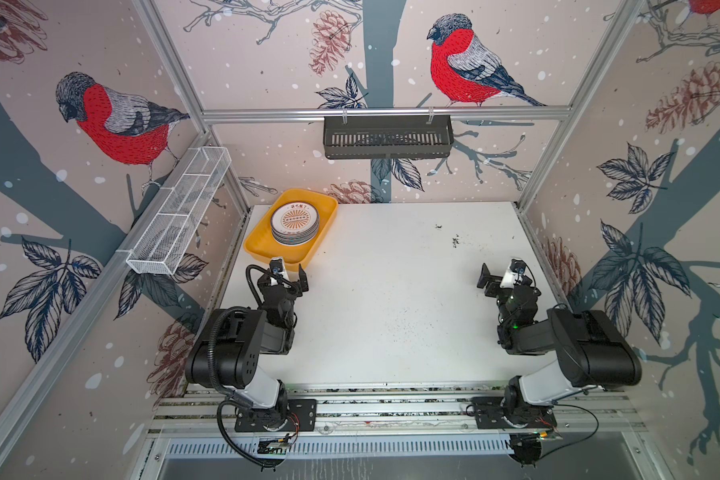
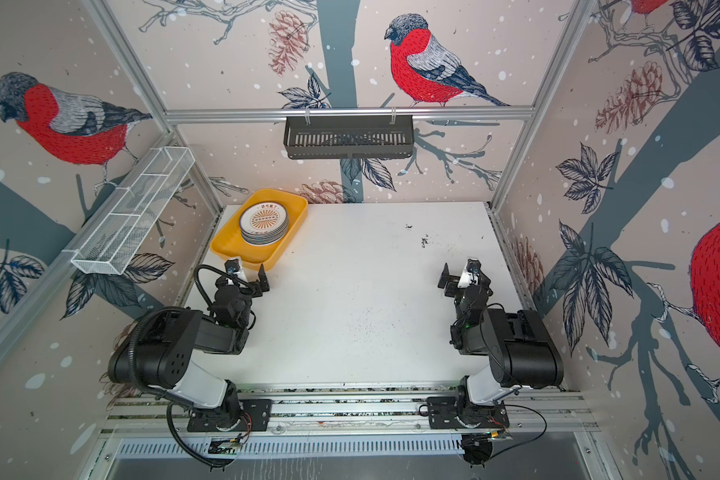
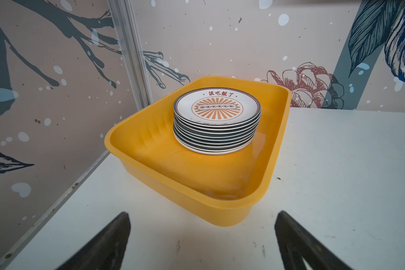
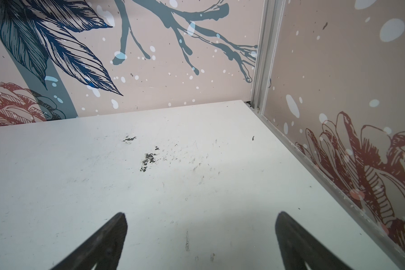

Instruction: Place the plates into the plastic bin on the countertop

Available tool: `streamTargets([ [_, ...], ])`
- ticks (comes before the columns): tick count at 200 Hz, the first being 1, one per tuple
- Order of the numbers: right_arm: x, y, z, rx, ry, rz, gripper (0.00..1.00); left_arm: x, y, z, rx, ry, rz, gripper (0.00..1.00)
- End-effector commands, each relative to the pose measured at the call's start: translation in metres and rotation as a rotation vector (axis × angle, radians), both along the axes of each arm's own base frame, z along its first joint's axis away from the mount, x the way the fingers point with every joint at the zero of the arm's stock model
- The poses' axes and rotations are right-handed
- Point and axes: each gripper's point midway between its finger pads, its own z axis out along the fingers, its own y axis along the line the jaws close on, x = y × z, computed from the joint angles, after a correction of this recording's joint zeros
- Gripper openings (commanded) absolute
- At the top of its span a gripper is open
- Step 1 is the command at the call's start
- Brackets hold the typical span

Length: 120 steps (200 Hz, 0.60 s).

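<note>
Found left claw [image 1: 285, 280] released, jaws wide and empty, lower left of centre in both top views, just below plastic bin [image 1: 262, 249]. Found right claw [image 1: 504, 280] likewise spread, holding nothing, right of centre, well apart from bin. Saw plates [image 1: 294, 222] stacked in one neat pile inside bin's far half, at upper left of tabletop [image 1: 391, 311]. Spotted none loose elsewhere. Judged task finished, or near enough; could not count pile surely. Noted bin as glossy yellow moulded plastic, shallow, corners rounded, walls sloping. Noted plates as round, thin, glazed white, dark-rimmed, topmost bearing orange sunburst and red lettering. Noted tabletop as flat matte white, scuffed, dark-specked.
</note>
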Motion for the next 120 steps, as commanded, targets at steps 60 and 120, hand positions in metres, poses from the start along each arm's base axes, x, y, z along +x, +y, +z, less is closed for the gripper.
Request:
streamTargets([
  [60, -0.0001, 0.0024, 0.0066, -0.024, -0.023, -0.03, 1.0, -0.0011, 0.0002, 0.0063, -0.002, -0.026, 0.002, 0.96],
  [120, -0.0002, 0.0031, 0.0065, -0.031, -0.023, -0.037, 1.0, -0.001, 0.0001, 0.0064, -0.002, -0.027, 0.002, 0.96],
])
